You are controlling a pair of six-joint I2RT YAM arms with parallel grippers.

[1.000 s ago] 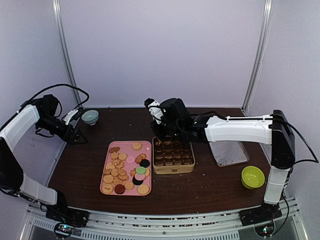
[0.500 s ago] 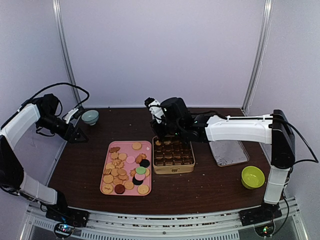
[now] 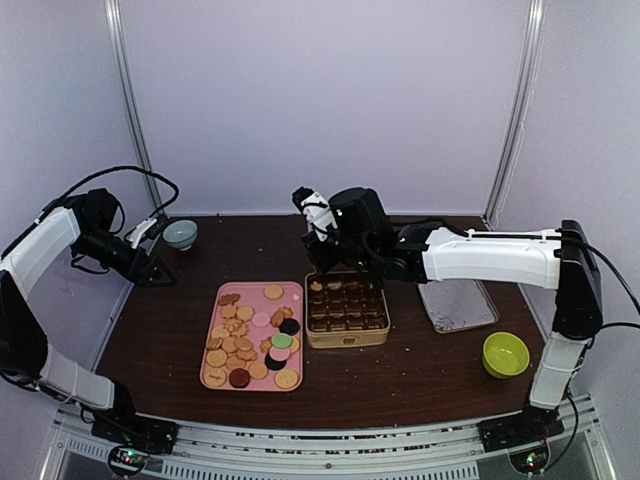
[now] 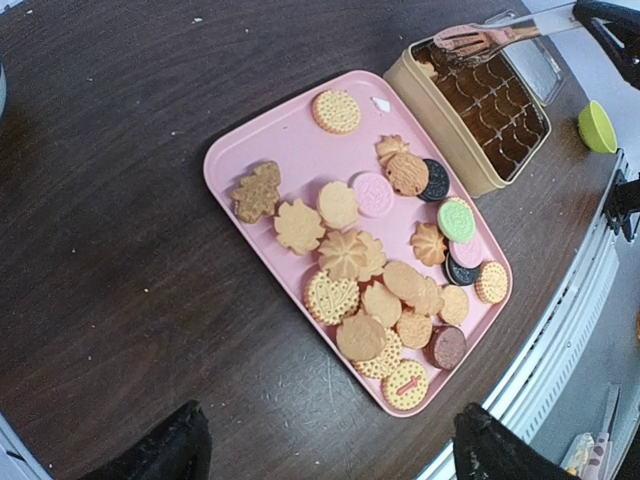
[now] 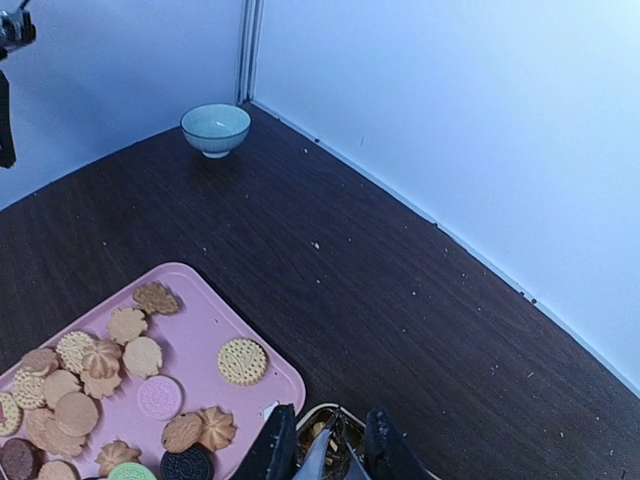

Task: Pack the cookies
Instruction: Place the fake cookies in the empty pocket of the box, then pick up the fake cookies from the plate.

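Pale lilac walls close in a dark wood-grain counter (image 4: 120, 250), where the layout puts source and destination side by side. A pink tray (image 4: 300, 150) carries the cookies (image 4: 350, 255) in a loose heap: mostly tan rounds and flower shapes, with a few dark, pink and green ones. Touching or just beside its right edge sits a gold tin (image 4: 445, 135) divided into a grid of small compartments. That nearness looks deliberate, since each transfer is then only a short sideways hop.

Nearly all the cookies lie on the tray. One tan piece seems to sit in the tin's far-left corner cell, so packing has probably only begun.

The right pincer (image 5: 325, 445) is clamped on the handle of metal tongs (image 4: 490, 35), its two fingers pressed against the metal on either side. It reaches in from the right side, so the tong tips hang over the tin's far-left corner. Whether the tips grip a cookie cannot be made out. Using tongs makes sense, as their thin tips fit the narrow cells better than the pincer's own thick fingers would.

The left pincer (image 3: 150, 270) hovers well to the left, near a small pale bowl (image 5: 215, 128). Its fingers are spread wide and hold nothing, out of the working path.

An empty-looking metal tray (image 3: 458, 305) and a green bowl (image 3: 506, 354) stand to the right of the tin.
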